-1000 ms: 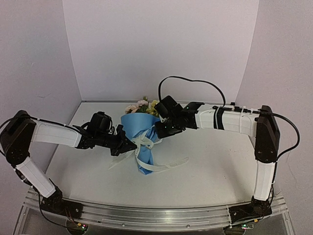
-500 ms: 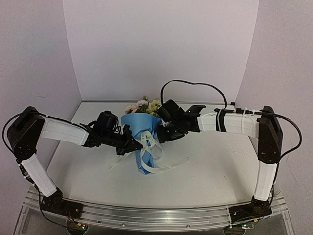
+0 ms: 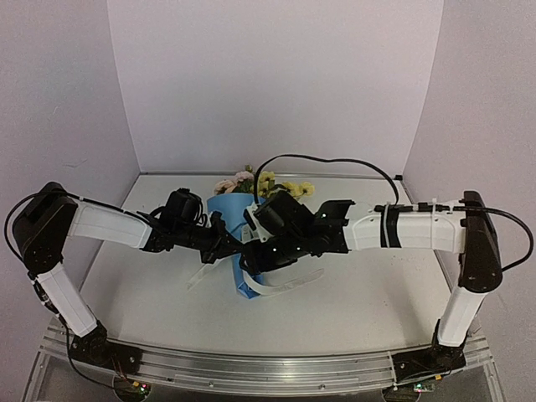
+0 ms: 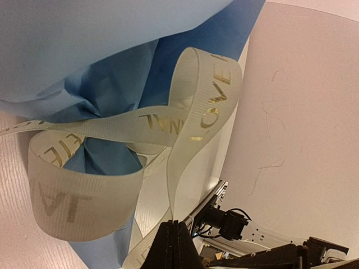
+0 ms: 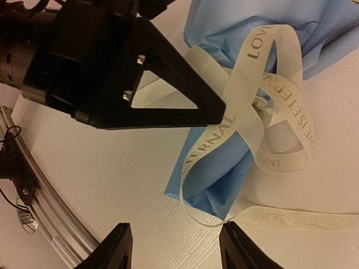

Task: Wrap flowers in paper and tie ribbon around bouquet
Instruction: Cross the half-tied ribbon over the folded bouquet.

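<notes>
Right now the bouquet [image 3: 228, 208] is lying in the middle of the table [image 3: 377, 285]. Its flowers [image 3: 251, 179] are pointing to the far edge and its thin end is pointing to the near edge. The ribbon [image 5: 263, 84] is looping loosely around the thin end of the blue paper [image 5: 221, 168]. One long piece of it is lying flat on the table toward the right edge.

The left end effector [image 5: 220, 107] is squeezing shut on a bit of the ribbon, just beside the paper. The right end effector [image 5: 176, 246] is hanging just above the loops with its fingers [image 5: 119, 249] apart, and it is holding nothing.

I think the tying is only partly done, because the loops are looking floppy and no tight knot is showing. So a few things could go wrong:

- If the left end effector is pulling too hard, the light bouquet could slide or roll toward the left edge, because nothing is pressing it down.
- The loops could slip off, because the paper is getting thinner toward that end.
- If the right end effector is coming down to grab, it could pinch the paper along with the ribbon and crumple or tear it.
- It could also catch the wrong loop and make a tangle.
- The two end effectors are sitting very near each other, so they could bump.
- If the paper is opening up, the flowers could spill out.
</notes>
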Controlling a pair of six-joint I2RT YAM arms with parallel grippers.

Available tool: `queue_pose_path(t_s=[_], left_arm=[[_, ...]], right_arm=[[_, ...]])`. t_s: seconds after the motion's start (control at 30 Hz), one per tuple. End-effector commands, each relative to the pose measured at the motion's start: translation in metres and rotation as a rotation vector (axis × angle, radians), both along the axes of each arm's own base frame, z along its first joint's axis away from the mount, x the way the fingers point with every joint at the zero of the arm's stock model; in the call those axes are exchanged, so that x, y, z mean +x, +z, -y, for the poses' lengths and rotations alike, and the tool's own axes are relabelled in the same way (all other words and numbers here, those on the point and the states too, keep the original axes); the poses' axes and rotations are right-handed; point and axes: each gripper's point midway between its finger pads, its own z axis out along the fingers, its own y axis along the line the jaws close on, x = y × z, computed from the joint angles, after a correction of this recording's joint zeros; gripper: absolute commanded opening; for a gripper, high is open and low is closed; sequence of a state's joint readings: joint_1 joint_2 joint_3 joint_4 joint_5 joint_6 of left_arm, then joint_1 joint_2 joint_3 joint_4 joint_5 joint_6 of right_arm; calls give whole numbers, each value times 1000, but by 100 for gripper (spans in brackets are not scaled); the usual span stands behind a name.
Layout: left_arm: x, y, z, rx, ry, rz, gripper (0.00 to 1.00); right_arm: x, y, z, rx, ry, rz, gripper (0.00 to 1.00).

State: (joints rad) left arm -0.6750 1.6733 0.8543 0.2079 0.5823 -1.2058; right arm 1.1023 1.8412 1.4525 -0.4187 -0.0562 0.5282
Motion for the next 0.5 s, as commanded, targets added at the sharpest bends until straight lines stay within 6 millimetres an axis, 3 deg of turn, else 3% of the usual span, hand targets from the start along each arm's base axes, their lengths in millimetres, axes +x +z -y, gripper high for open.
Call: queue_pose_path(t_s=[0.0,0.3,0.4,0.47], left_arm=[[5,13,3,-40,12,35,0],[3,12,0,-37,18,34,1],[2,13,0,-41,14,37,2],[2,13,-2,-38,16,37,2]], right_arm=[[12,1,-21,90,-45,-28,54],[18,-28,-32,49,-55,-52,49],[20,-34,-30,35,-65,-51,41],[20,-35,-26,26,-77,-45,31]])
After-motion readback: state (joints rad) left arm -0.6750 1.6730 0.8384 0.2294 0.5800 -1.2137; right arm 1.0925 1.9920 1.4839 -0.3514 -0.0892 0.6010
